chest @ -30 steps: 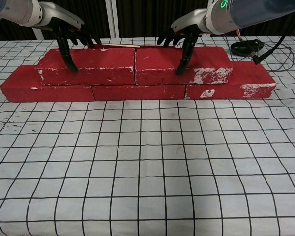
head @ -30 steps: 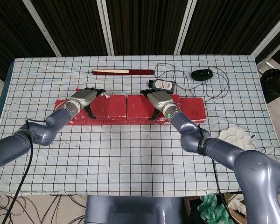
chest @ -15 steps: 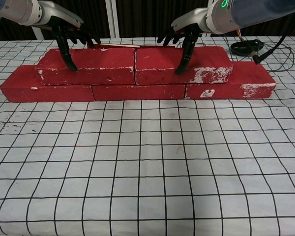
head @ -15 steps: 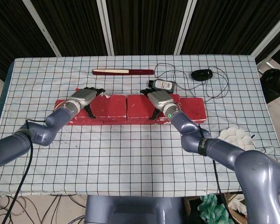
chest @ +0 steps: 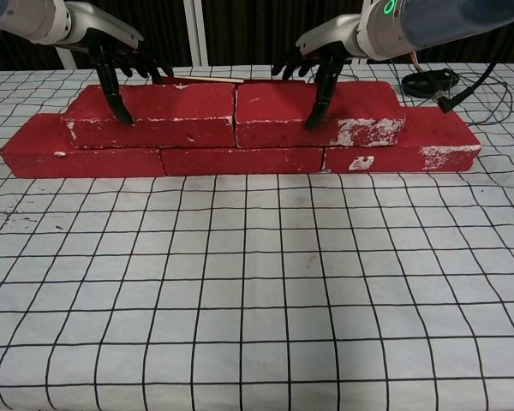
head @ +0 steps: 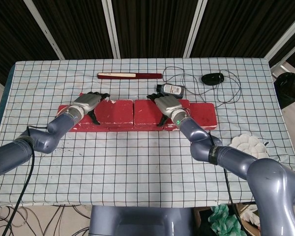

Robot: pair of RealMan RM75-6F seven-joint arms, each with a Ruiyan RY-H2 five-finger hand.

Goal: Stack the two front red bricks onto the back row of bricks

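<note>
The left hand [chest: 111, 53] grips the left top brick [chest: 154, 114], fingers down over its front and back; beside it, touching, sits the right top brick [chest: 317, 113], gripped the same way by the right hand [chest: 325, 53]; both bricks lie on the bottom row [chest: 240, 158] of red bricks.

- Head view: high above the counter's [head: 137, 162] near edge, looking steeply down, taking in all four edges.
- Chest view: low, close, looking down on the brick stack [chest: 236, 128], facing the far edge.
- Both share the stack.
</note>
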